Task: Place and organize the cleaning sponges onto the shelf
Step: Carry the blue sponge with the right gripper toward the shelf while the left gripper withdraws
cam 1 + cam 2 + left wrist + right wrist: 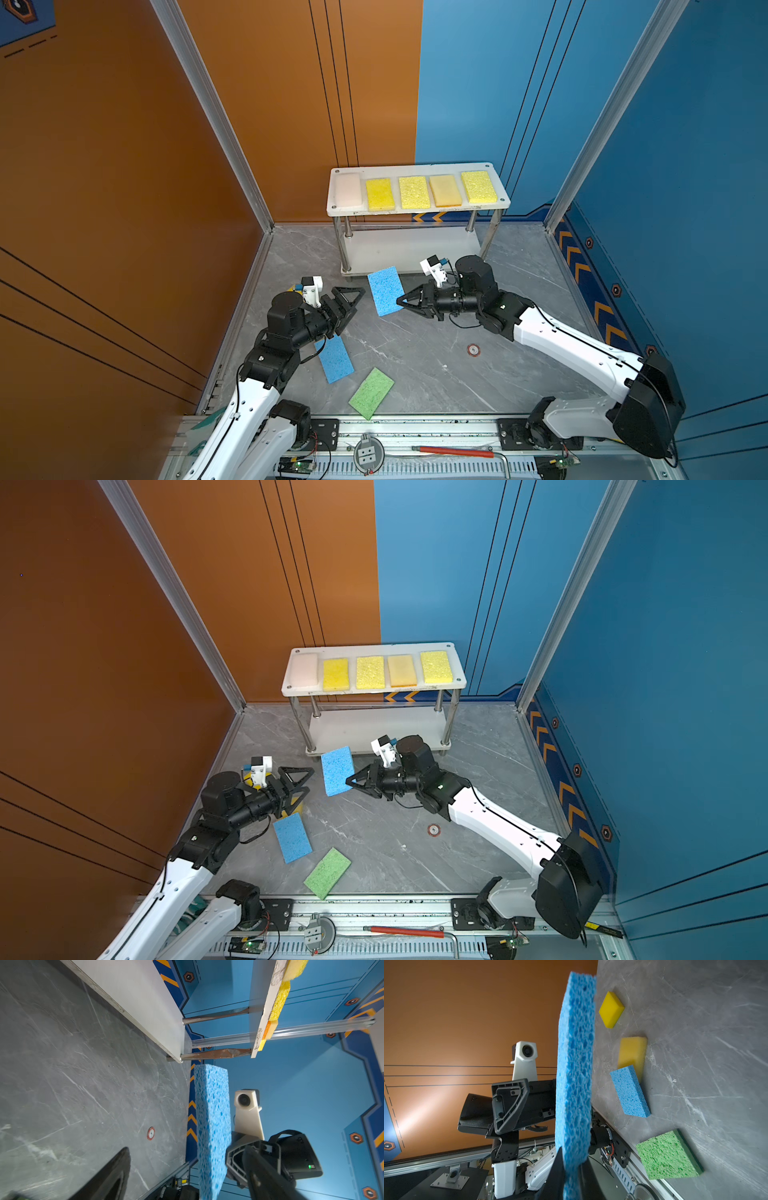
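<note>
white two-tier metal-post shelf (417, 210) carries five pale and yellow foam sponges (414, 192) on its top board. right gripper (401, 300) clamps a blue porous sponge (384, 289) in front of it; left gripper (359, 301) stands spread apart nearby.

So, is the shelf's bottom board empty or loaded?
Empty. In both top views the lower board shows bare white where visible; the five shelved sponges all sit on the upper board.

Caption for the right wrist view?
Right gripper clamps a blue sponge on edge; on the table lie two yellow sponges, a second blue sponge and a green sponge.
</note>
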{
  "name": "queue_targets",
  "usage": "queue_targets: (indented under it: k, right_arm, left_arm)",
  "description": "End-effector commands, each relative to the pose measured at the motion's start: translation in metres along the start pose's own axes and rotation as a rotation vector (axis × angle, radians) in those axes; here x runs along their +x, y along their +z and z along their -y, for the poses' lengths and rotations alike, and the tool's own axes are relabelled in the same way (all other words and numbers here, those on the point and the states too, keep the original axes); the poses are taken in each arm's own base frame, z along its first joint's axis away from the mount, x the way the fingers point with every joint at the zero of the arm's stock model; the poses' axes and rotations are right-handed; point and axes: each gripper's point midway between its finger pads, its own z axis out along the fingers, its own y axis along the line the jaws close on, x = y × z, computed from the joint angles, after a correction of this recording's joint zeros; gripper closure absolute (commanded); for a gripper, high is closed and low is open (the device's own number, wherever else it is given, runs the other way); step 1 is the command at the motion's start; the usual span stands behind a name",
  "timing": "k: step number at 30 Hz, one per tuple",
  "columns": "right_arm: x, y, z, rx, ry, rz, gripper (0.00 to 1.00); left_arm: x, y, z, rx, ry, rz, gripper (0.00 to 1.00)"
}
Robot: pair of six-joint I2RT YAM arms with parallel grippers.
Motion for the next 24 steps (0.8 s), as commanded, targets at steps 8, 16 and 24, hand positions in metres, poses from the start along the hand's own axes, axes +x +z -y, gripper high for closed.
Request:
queue_targets:
  k: [8,16,24]
  right_arm:
    - [-0.034,-0.021,0.069,0.237,0.075,0.152,0.87]
    - [-0.043,0.003,0.082,0.269,0.072,0.131,0.87]
    - [-0.037,0.018,0.087,0.273,0.072,0.1,0.87]
  left_arm:
    - [0.024,-0.046,-0.074,-0.315,0.028,0.0,0.0]
    - [0.039,-0.062,-0.086,-0.328,0.015,-0.011,0.02]
    - [0.052,-0.061,-0.1,-0.347,-0.027,-0.06,0.02]
